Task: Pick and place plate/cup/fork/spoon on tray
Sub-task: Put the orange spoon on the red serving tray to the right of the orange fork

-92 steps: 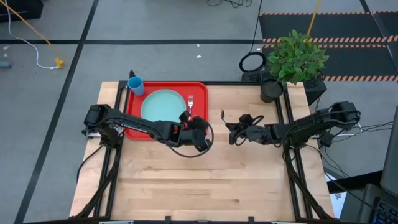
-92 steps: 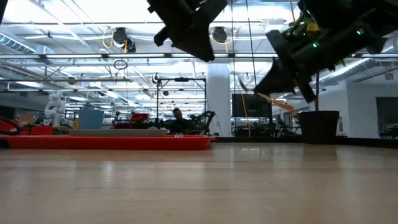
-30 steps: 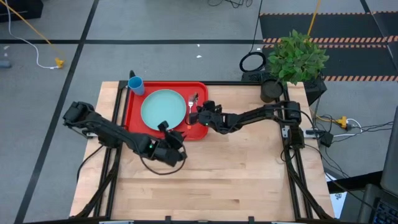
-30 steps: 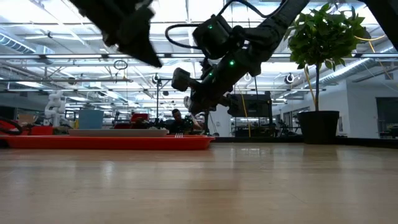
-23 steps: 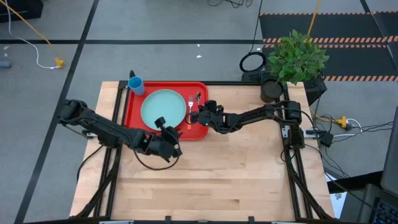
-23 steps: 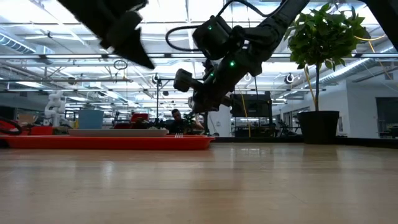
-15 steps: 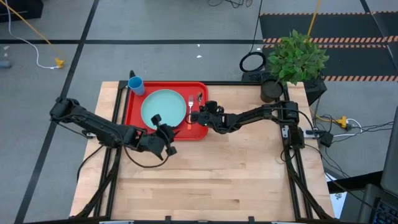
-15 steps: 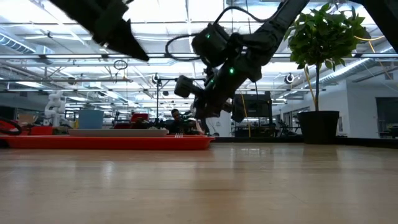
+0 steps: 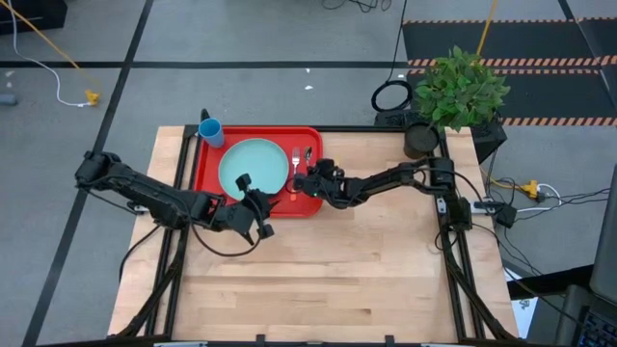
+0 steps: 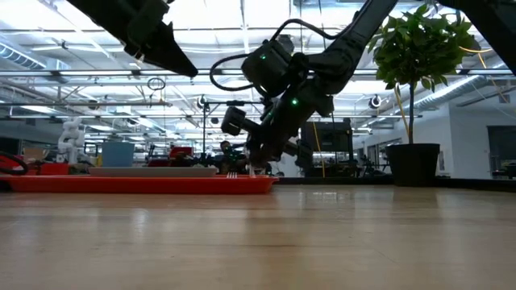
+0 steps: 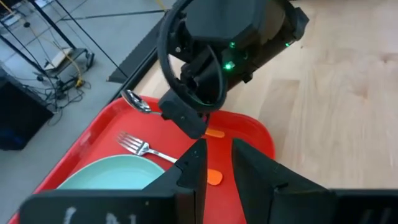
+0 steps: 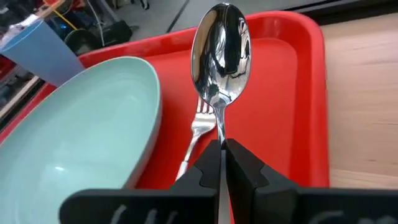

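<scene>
A: The right end effector [image 9: 307, 180] is pinched tight on the spoon [image 12: 222, 46] by its handle, holding it over the red tray [image 9: 207, 176] with the bowl just to the right of the fork [image 9: 295, 160]. Released from there, the spoon could drop across the fork's tines, or slide toward the rim and tip off onto the worktop [image 9: 366, 260].

B: The plate [image 9: 253, 166] already lies in the tray, right beside the fork, so the free strip is narrow. The cup [image 9: 210, 130] stands at the tray's far corner, and from above one cannot tell whether it is inside the rim.

A: The left end effector [image 9: 253, 205] hovers near the tray's near edge, fingers part open, holding nothing. If it swung inward, it might bump the right arm.

B: The right wrist view shows what the overhead one cannot: the spoon's bowl facing up and the fork beside it partly hidden. The low view adds that the end effector is nearly at rim height, while the overhead view alone shows both arms' placement.
</scene>
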You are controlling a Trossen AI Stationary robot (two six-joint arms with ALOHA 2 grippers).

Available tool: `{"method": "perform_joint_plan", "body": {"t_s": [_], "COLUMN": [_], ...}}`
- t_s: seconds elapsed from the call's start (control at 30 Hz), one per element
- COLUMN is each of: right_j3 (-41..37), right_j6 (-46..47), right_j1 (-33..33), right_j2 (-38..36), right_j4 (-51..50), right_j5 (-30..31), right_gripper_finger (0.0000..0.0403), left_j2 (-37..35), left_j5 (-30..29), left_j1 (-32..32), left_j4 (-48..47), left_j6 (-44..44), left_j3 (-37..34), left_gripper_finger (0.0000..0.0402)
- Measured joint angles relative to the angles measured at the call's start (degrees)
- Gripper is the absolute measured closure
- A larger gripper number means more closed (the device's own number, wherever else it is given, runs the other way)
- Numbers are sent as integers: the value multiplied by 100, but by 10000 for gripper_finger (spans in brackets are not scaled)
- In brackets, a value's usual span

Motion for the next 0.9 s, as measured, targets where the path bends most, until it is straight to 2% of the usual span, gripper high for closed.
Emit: {"method": "perform_joint_plan", "body": {"t_s": [0.23, 0.9], "right_j3": [0, -2], "right_j6": [203, 131], "right_j1": [-128, -200], "right_j2": [82, 103], "right_j4": [-206, -185], "right_j5": [-333, -330], "right_gripper_finger": [403, 403], "left_j2": [0, 2], "left_j5": [35, 254], "left_j1": [63, 344], "left_j4": [-14, 0], "left_j6": [-78, -27], "left_j3": [0, 0], "left_gripper_finger": [325, 325]}}
